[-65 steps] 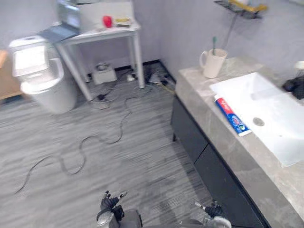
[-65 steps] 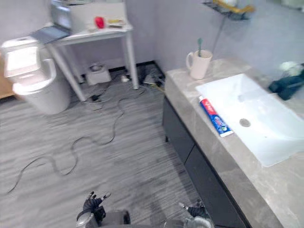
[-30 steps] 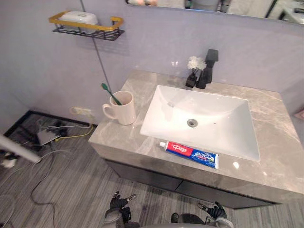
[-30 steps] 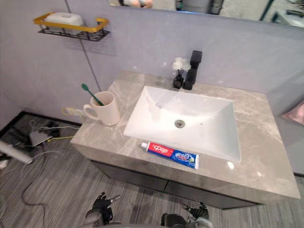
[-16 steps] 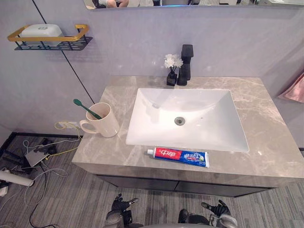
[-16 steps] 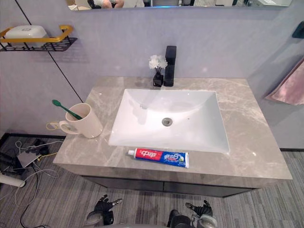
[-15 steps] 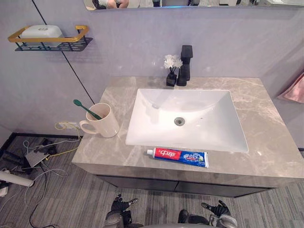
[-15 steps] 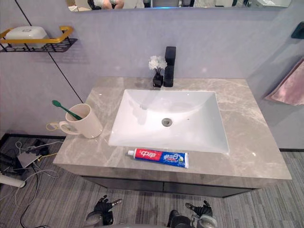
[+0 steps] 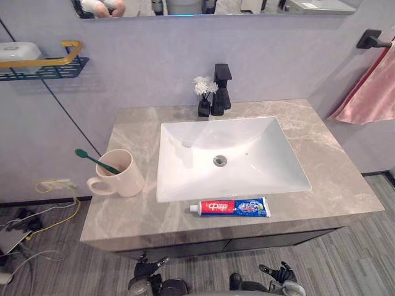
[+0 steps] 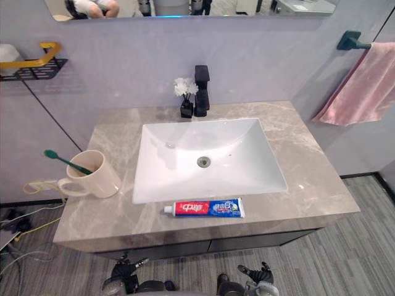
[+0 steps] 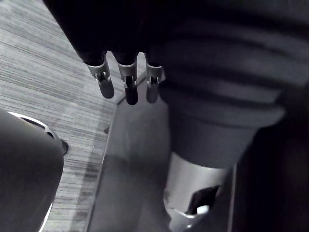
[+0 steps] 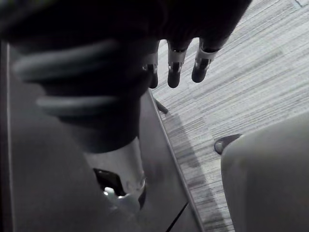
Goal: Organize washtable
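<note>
Toothpaste: we see the red, white and blue toothpaste tube (image 9: 229, 208) lying flat, lower middle, on the grey marble desk (image 9: 336, 179) just below the white rectangular basin (image 9: 185, 154).
Mug: the cream mug (image 9: 118, 174) holding a green toothbrush (image 9: 92, 160) stands centre left, well apart.
Hands: left hand (image 9: 147, 271) and right hand (image 9: 281, 273) hang at the bottom edge, fingers (image 11: 130, 94) loosely straight, empty.
Progress: we judge nothing tidied yet; the tube remains loose.
Change: our view has swung; a pink towel (image 9: 370, 86) appears upper right, things unmoved.
</note>
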Controlling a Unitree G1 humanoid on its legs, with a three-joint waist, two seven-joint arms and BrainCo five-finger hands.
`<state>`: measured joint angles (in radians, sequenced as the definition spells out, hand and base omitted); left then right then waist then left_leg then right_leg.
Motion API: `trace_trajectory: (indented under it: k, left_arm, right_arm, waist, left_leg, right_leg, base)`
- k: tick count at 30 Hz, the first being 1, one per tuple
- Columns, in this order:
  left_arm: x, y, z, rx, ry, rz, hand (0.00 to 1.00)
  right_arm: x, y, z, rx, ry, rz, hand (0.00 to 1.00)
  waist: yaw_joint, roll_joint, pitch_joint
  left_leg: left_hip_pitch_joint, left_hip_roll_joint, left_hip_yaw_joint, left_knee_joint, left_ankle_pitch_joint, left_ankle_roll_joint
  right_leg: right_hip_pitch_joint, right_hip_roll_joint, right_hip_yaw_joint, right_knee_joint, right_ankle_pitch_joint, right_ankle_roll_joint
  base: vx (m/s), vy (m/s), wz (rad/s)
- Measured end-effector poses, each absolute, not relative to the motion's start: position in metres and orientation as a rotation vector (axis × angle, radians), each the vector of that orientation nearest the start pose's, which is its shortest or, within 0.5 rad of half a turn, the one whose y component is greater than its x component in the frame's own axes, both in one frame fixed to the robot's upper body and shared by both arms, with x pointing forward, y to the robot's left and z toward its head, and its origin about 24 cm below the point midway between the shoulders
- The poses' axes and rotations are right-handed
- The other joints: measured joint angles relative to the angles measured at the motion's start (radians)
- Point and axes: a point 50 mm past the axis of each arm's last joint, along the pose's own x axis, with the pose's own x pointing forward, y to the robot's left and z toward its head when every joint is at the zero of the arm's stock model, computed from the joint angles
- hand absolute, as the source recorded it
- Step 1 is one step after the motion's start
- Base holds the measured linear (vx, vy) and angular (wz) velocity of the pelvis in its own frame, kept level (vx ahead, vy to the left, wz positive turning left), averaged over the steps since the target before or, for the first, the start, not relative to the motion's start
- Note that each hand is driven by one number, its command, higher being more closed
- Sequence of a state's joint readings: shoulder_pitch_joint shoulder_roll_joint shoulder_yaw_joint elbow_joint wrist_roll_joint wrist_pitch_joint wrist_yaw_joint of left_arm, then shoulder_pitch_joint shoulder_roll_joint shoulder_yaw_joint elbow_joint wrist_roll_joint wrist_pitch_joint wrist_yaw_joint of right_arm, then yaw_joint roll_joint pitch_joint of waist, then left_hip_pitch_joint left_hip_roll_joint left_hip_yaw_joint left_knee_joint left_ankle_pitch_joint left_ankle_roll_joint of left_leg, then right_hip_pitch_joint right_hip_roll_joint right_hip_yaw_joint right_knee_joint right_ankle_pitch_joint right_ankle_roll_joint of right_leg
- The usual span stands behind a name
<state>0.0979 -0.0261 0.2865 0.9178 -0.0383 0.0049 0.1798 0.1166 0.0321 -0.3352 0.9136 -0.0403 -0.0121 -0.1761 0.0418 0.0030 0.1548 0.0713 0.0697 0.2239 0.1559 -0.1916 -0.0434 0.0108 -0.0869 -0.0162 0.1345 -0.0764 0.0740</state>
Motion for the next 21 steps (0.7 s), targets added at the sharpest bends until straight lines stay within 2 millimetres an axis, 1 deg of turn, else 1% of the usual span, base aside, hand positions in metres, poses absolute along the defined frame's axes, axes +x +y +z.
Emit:
trace_trajectory:
  k: [2, 3, 4, 7, 9, 13, 16, 21]
  left_arm:
    - [0.103, 0.192, -0.155, -0.102, 1.047, 0.470, 0.00]
    - [0.100, 0.192, -0.156, -0.108, 1.067, 0.474, 0.00]
    - [0.099, 0.192, -0.157, -0.115, 1.082, 0.480, 0.00]
    - [0.094, 0.191, -0.160, -0.141, 1.134, 0.510, 0.00]
    - [0.095, 0.191, -0.160, -0.143, 1.127, 0.508, 0.00]
    - [0.095, 0.191, -0.159, -0.141, 1.105, 0.511, 0.00]
    - [0.096, 0.189, -0.158, -0.140, 1.072, 0.506, 0.00]
    - [0.097, 0.185, -0.156, -0.140, 1.038, 0.498, 0.00]
  right_arm:
    - [0.097, -0.200, -0.153, 0.055, 1.027, -0.484, 0.00]
    - [0.097, -0.202, -0.153, 0.052, 1.028, -0.489, 0.00]
    - [0.096, -0.202, -0.153, 0.053, 1.029, -0.491, 0.00]
    - [0.094, -0.205, -0.154, 0.070, 1.031, -0.514, 0.00]
    - [0.091, -0.205, -0.155, 0.093, 1.043, -0.537, 0.00]
    - [0.088, -0.205, -0.156, 0.110, 1.052, -0.549, 0.00]
    - [0.085, -0.204, -0.158, 0.120, 1.064, -0.557, 0.00]
    - [0.081, -0.204, -0.158, 0.120, 1.072, -0.562, 0.00]
  waist:
    - [0.002, -0.006, -0.008]
    - [0.003, 0.005, -0.011]
    - [0.002, 0.010, -0.014]
    - [-0.001, 0.015, -0.018]
    - [0.005, 0.013, -0.020]
    - [0.008, 0.011, -0.023]
    - [0.025, 0.009, -0.027]
    - [0.029, 0.011, -0.035]
  left_leg:
    - [0.018, -0.015, 0.002, -0.015, 0.017, 0.017]
    - [0.021, -0.022, -0.001, -0.015, 0.019, 0.017]
    - [0.021, -0.025, -0.002, -0.012, 0.019, 0.017]
    - [0.032, -0.037, -0.013, 0.000, 0.020, 0.017]
    - [0.037, -0.038, -0.035, 0.001, 0.020, 0.017]
    - [0.041, -0.038, -0.052, 0.001, 0.023, 0.021]
    - [0.044, -0.036, -0.058, -0.001, 0.032, 0.021]
    - [0.042, -0.023, -0.077, -0.036, 0.041, 0.021]
  right_leg:
    - [0.002, -0.014, -0.007, 0.000, -0.011, 0.014]
    - [0.005, -0.020, -0.012, -0.002, -0.014, 0.017]
    - [0.008, -0.022, -0.013, -0.002, -0.014, 0.017]
    - [0.047, -0.029, -0.033, -0.023, -0.014, 0.017]
    - [0.063, -0.030, -0.056, -0.033, -0.014, 0.017]
    - [0.077, -0.031, -0.065, -0.043, -0.014, 0.017]
    - [0.091, -0.032, -0.067, -0.064, -0.011, 0.017]
    - [0.091, -0.021, -0.076, -0.071, 0.002, 0.011]
  base:
    - [0.22, 0.113, 0.13]
    - [0.25, 0.103, 0.10]
    - [0.21, 0.094, 0.08]
    - [0.12, 0.042, 0.20]
    - [0.04, 0.002, 0.29]
    - [-0.03, -0.011, 0.07]
    - [-0.11, -0.033, 0.00]
    - [-0.12, -0.021, 0.11]
